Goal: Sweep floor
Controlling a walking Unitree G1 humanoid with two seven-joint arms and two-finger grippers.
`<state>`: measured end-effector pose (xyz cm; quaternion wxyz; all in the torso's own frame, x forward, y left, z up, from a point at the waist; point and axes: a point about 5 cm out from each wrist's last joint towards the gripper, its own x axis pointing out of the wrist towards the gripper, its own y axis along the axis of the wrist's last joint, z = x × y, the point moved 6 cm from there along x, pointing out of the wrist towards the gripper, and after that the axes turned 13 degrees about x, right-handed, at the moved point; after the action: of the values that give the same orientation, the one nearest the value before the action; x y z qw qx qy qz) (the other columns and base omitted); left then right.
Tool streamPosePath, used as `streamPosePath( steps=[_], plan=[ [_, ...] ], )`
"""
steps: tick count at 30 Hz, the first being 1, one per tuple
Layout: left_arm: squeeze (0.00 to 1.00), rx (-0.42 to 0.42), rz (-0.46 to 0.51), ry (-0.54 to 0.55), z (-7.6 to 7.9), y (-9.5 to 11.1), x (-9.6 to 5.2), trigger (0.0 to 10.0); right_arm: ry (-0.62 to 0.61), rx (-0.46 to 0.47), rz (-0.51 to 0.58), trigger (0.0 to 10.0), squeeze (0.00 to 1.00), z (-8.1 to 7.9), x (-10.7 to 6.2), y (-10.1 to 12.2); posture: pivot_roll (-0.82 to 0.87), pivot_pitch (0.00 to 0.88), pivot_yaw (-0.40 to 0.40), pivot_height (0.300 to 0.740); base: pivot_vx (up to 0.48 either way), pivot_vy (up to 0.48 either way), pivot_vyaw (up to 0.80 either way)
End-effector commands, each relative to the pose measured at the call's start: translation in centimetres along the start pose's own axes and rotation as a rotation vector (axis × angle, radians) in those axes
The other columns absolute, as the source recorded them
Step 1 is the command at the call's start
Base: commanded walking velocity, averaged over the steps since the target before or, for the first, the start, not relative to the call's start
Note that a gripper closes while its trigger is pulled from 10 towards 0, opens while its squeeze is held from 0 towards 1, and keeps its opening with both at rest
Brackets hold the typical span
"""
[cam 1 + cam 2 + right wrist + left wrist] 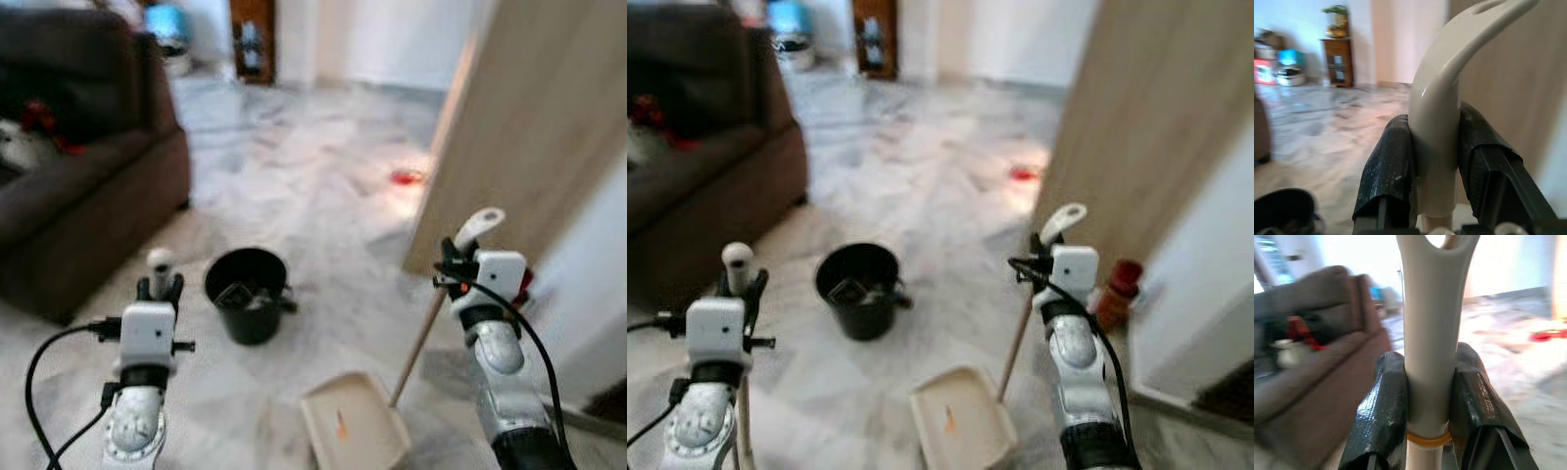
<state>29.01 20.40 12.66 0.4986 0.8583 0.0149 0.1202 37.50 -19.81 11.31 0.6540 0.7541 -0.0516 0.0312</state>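
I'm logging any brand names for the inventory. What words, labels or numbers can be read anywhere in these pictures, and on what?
None can be read.
Cream plastic dustpan: an orange mark, blurred, no letters.
Black round plastic bin: no label shows.
Cream broom handle in the left gripper: plain.
Cream dustpan handle in the right gripper: plain.
Blue and red boxes by the wall: too blurred.

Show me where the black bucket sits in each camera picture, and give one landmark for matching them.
Left eye view: black bucket stands on the floor left of centre, between the sofa and the dustpan.
Right eye view: the bucket is left of centre, above the dustpan.
Left wrist view: not in it.
Right wrist view: its dark rim is in a corner.
Shared landmark: brown sofa, in both eye views and the left wrist view.
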Motion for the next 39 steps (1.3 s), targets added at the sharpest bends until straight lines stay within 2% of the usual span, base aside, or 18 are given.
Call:
streamPosePath(
  steps=[1,10,15,18,21,23,30,36,39],
  plan=[
    [0.00,0.000,0.055,0.004,-0.1,1.4,0.7,10.0,-0.001,-0.016,0.034,10.0,0.00,0.0,0.4,1.0,0.01,0.030,-0.047,0.740,0.000,0.000,-0.80],
    [0.00,0.013,0.065,-0.007,0.1,1.4,1.0,10.0,-0.048,-0.028,0.025,10.0,0.00,0.9,0.3,0.7,0.01,0.025,-0.037,0.740,0.000,0.000,-0.80],
    [0.00,0.022,0.067,-0.010,-0.2,1.3,1.0,10.0,-0.058,-0.015,0.036,10.0,0.00,0.7,0.3,0.8,0.01,0.014,-0.022,0.740,0.000,0.000,-0.80],
    [0.00,0.057,0.056,-0.012,-0.4,1.1,1.2,10.0,-0.057,-0.010,0.026,10.0,0.00,0.4,0.2,0.5,0.01,0.005,-0.013,0.740,0.000,0.000,-0.80],
    [0.00,0.063,0.061,-0.019,-0.2,1.2,1.3,10.0,-0.059,-0.012,0.020,10.0,0.00,0.5,0.0,0.1,0.01,0.000,-0.008,0.740,0.000,-0.456,-0.80],
    [0.00,0.037,0.061,-0.017,-0.1,1.2,1.4,10.0,-0.062,-0.014,0.020,10.0,0.00,0.6,-0.1,0.2,0.01,0.000,-0.007,0.740,0.000,-0.360,-0.80],
    [0.00,0.050,0.080,-0.032,0.4,1.6,1.4,10.0,-0.072,-0.024,0.023,10.0,0.00,1.0,-0.2,0.2,0.00,0.000,-0.011,0.740,0.000,-0.079,-0.80],
    [0.00,0.040,0.084,-0.031,0.4,1.6,1.3,10.0,-0.064,-0.027,0.022,10.0,0.00,0.7,-0.2,0.2,0.01,0.000,-0.018,0.740,0.000,-0.420,-0.80],
    [0.00,0.046,0.084,-0.028,0.3,1.6,1.4,10.0,-0.061,-0.026,0.024,10.0,0.00,0.5,-0.2,0.2,0.01,0.000,-0.018,0.740,0.000,0.000,-0.80]
  ],
)
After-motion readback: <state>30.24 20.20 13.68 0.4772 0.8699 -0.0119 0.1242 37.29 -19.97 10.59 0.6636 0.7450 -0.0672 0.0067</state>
